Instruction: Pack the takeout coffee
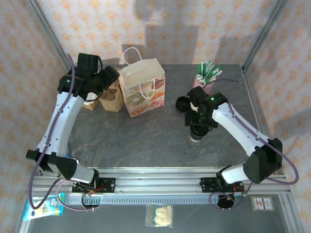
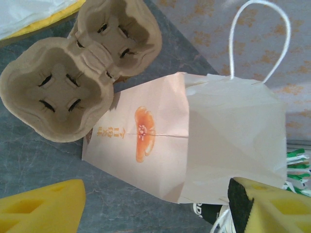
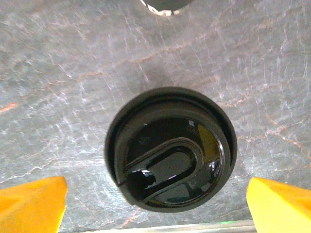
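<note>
Takeout coffee out in the open, paper bag at the back.
Grey table had loads of bare room up front; the paper bag stood upright near the back edge. The takeout coffee sat right of it, untouched between the wide-spread fingers of the right gripper, cup body hidden under its lid. Left gripper gaped wide above the paper bag.

My left arm and right arm are smooth white shells between blocky black joint housings, each trailed by a purple cable. A small green light glows just behind my right claw. Its fingers are plain yellow wedges. My left claw has the same, one faced with a black pad.
</note>
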Robot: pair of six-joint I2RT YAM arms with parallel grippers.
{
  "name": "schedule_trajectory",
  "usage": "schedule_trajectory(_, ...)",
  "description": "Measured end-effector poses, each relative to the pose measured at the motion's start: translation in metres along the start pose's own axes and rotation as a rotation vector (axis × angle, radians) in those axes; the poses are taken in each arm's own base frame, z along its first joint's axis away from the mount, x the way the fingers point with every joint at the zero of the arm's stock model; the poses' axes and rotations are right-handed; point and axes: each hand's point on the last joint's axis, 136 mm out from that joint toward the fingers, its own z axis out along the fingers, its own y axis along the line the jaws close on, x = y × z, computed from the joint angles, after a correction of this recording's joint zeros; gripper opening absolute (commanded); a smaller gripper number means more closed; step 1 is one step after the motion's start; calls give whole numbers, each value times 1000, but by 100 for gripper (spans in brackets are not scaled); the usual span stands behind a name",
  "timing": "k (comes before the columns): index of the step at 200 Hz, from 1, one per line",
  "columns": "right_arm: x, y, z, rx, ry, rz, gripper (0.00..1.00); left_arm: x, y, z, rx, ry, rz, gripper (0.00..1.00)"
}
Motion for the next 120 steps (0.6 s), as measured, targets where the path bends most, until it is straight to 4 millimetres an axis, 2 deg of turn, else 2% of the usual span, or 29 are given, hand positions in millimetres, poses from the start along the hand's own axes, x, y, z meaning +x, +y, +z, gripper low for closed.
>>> schedule_trajectory(22, -17, 9, -25, -50, -59, 2, 95, -7, -11, -14, 16, -13, 28, 77)
schedule_trajectory(50, -54, 35, -84, -221, -234, -3, 93, -6, -30, -26, 14, -12, 97, 76)
schedule_trajectory(67, -66, 46, -121, -329, -338, -14, 92, 8, -36, -21, -19, 22, 146, 76)
schedule_trajectory(82, -72, 50, -146, -386, -406, -24, 91, 22, -30, -8, -77, 66, 176, 74)
schedule_trajectory(101, -73, 50, -157, -412, -445, -31, 91, 28, -19, 11, -152, 98, 182, 72)
schedule_trajectory(120, -71, 49, -156, -419, -457, -32, 91, 28, -14, 28, -205, 112, 188, 71)
